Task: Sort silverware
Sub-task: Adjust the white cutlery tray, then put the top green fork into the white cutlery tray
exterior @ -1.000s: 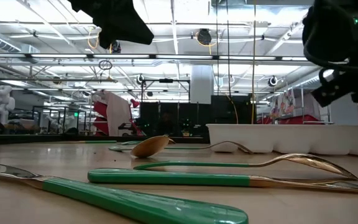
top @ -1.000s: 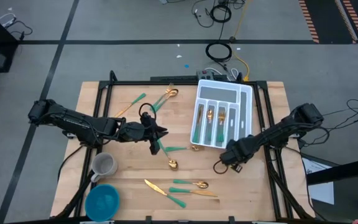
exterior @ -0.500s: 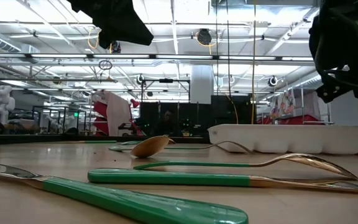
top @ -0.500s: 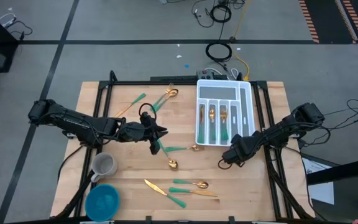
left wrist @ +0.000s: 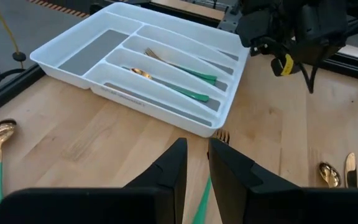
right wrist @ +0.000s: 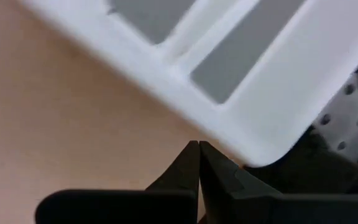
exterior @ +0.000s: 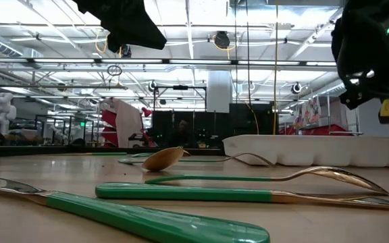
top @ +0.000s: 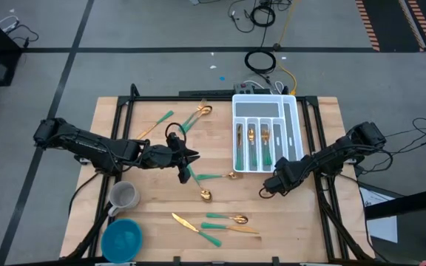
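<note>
The right tool (top: pixel 266 191), pressed together and empty, has nudged the white compartmented plastic tray (top: pixel 296 118) square on the bench, readying it for sorting.

Overhead: straight down, far off, taking in the whole table (top: pixel 154 210) and both arms. Low: level across the tabletop, very near the closest silverware (exterior: pixel 181 192). Wrist cameras: forward past own fingers, the right almost against the white tray (right wrist: pixel 272 112), a tray shared by all four views.
</note>
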Tool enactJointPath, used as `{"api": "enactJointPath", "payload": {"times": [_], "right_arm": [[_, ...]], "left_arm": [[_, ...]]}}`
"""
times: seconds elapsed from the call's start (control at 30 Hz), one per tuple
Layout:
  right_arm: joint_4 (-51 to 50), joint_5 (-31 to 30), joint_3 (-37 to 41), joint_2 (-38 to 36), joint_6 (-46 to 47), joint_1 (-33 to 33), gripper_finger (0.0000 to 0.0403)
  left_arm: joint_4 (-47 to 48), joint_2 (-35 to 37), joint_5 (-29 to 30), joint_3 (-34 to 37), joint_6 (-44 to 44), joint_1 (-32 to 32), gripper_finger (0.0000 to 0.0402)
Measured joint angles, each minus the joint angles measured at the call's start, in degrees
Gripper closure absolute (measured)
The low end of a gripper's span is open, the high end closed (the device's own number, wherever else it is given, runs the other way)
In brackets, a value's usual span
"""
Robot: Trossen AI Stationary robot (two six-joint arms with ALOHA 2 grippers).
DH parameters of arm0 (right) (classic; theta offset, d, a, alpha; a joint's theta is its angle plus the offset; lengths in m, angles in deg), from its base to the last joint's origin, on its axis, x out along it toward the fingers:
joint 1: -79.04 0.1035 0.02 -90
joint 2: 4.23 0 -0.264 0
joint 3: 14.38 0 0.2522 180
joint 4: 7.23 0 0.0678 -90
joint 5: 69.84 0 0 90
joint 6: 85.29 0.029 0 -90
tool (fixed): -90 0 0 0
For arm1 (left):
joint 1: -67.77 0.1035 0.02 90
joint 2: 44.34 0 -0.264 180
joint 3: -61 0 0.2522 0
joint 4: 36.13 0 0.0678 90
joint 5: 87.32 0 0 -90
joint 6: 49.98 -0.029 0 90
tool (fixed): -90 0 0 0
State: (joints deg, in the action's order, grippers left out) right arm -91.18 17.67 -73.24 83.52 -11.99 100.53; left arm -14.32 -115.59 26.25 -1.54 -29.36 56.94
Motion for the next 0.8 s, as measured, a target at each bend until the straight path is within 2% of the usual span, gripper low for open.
{"api": "enactJointPath", "payload": {"times": [0.2,0.27,0.33,0.4,0.5,0.57,0.63,0.8], "right_arm": [[-3.3,-0.9,-8.1,-0.1,2.6,5.0,0.0403],[-2.4,-1.0,-11.6,-0.1,-0.4,6.8,0.0403],[3.6,-0.7,-14.7,-0.2,-5.8,8.7,0.0403],[13.8,-1.4,-16.8,-0.2,-11.2,10.4,0.0403],[30.2,-7.2,-17.4,-0.2,-19.5,12.3,0.0398],[37.8,-11.7,-17.4,0.0,-24.4,12.4,0.0389],[40.0,-14.0,-17.4,0.0,-26.9,11.8,0.0372],[38.5,-14.0,-17.2,0.5,-27.6,10.7,0.031]], "left_arm": [[0.0,0.0,-1.1,0.0,0.3,-0.1,0.0329],[0.0,0.0,-1.5,0.0,1.5,-0.2,0.0329],[-0.1,0.0,-2.5,0.0,2.3,-0.2,0.0329],[-0.2,0.0,-3.7,0.0,3.1,-0.2,0.0329],[-0.2,0.0,-5.8,0.0,3.2,-0.2,0.0329],[-0.3,0.0,-7.2,0.0,4.4,-0.2,0.0329],[-0.3,0.0,-8.4,0.0,5.8,-0.2,0.0329],[-0.3,0.0,-10.5,0.0,7.6,-1.5,0.0329]]}}
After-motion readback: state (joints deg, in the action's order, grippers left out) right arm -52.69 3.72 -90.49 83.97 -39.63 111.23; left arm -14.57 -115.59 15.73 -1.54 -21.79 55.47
